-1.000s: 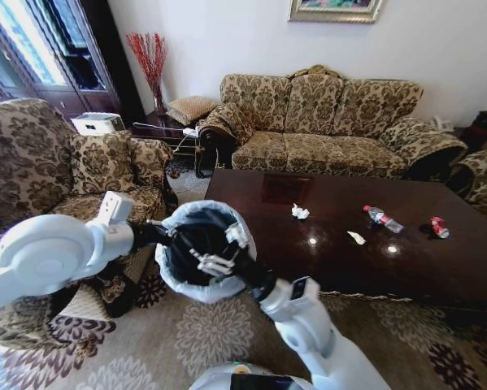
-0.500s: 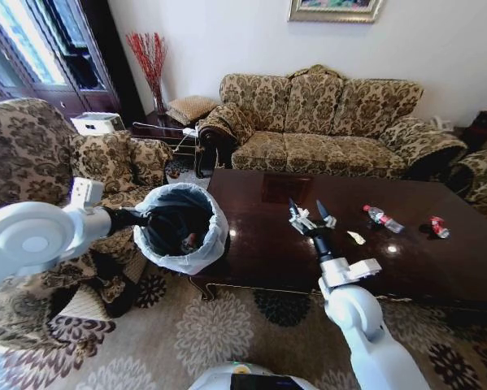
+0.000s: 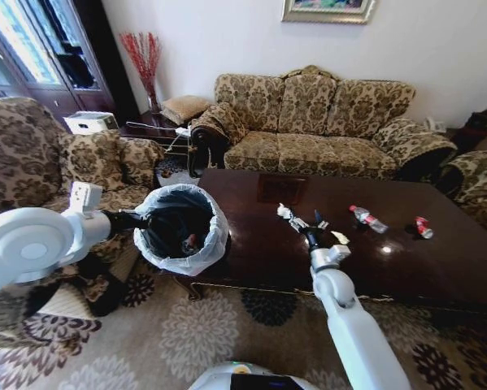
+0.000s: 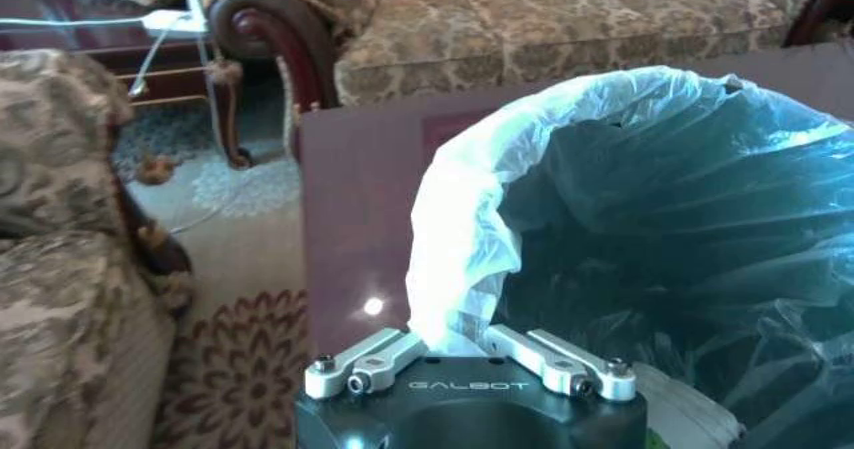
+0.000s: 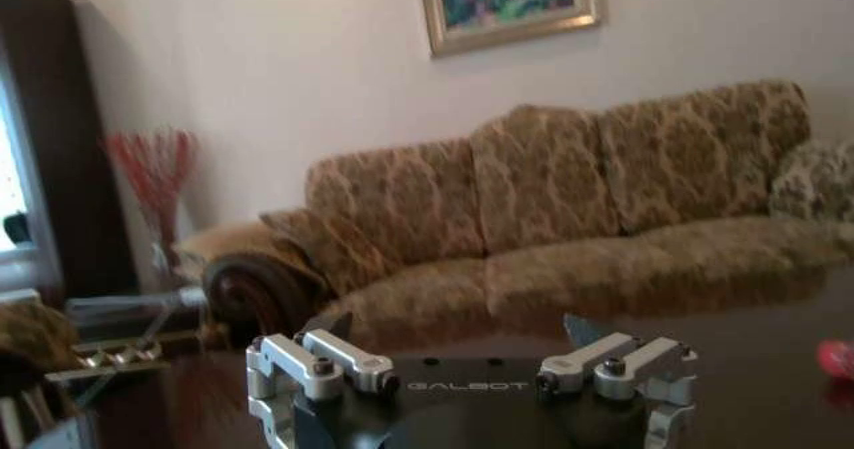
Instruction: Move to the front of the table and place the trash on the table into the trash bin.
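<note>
Two arms in head view: left gripper point(image 3: 136, 219) shut on trash bin point(image 3: 180, 229) rim at table point(image 3: 251, 252) corner, right gripper point(image 3: 306, 223) wide open w/ nothing held, by paper bit point(image 3: 284, 211); left wrist view: fingers point(image 4: 367, 361) pinch liner; right wrist view: jaws spread, empty.

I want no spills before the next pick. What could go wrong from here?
1. The left tool holds the trash bin at its liner-covered rim. The thin liner might slip or tear, tipping the bin.
2. The open right tool sits beside the crumpled paper. A poorly aimed close could knock it away across the glossy table.
</note>
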Robot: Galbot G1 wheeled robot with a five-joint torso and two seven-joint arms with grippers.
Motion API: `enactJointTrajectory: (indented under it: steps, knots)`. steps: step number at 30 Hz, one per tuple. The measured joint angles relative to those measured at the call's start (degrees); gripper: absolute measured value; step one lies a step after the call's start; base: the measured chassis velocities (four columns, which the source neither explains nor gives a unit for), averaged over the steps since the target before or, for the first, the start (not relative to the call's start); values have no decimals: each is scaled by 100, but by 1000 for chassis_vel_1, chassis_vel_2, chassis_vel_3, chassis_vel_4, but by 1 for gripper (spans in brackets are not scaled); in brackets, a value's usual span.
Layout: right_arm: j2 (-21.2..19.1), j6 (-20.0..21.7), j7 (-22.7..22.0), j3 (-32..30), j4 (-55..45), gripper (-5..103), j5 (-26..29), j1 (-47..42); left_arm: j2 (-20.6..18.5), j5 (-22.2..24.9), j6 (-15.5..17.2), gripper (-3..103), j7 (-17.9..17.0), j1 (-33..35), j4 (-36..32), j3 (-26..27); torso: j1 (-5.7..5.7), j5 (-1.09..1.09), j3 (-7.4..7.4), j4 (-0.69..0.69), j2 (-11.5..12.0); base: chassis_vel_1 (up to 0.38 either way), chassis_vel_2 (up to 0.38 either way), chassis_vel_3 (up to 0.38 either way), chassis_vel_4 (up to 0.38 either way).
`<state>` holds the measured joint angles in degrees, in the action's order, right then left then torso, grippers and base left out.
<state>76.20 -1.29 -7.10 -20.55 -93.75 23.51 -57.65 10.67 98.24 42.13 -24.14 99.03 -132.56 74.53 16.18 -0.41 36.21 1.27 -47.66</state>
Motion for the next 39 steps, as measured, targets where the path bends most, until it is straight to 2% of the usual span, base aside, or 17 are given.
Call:
enactJointTrajectory:
  steps: [1,4,6,10,13,16,22,29,39]
  knots:
    - [0,0,0,0,0,100,0,0,0,0,0,0,0,0,0,0,0,0,0,0,0,-255,-219,189,214]
    - [305,-52,-145,326,1127,100,-66,718,-31,-5,-23,0,20,0,-9,-16,2,5,1,-3,1,-159,-144,82,101]
    - [419,-63,-196,435,1445,100,-66,961,-37,-9,-29,0,20,0,-6,-19,2,1,1,-3,0,-72,-58,6,34]
    - [769,-137,-282,644,2224,100,-157,1574,-42,-15,-42,0,20,8,-4,-36,0,-13,0,9,0,15,31,-13,-11]
    - [996,-212,-279,746,2770,100,-234,1943,-55,-19,-48,0,17,13,-5,-65,-1,-8,0,15,0,72,104,-6,-22]
    - [1262,-275,-276,766,3423,100,-350,2300,-69,-21,-60,0,18,16,-5,-83,-1,-7,0,6,0,42,34,-8,5]
    - [1454,-301,-392,678,3718,100,-652,2433,-31,-21,-62,0,36,24,-34,-83,0,-2,0,-2,0,0,0,0,0]
    - [1568,-295,-720,576,3991,100,-1138,2525,1,-104,-74,0,87,24,-121,-77,-2,-4,-1,4,0,0,0,0,0]
    - [1605,-287,-759,465,4485,102,-1081,2689,104,-113,-79,0,107,47,-191,-44,0,-3,0,1,-1,0,0,0,0]
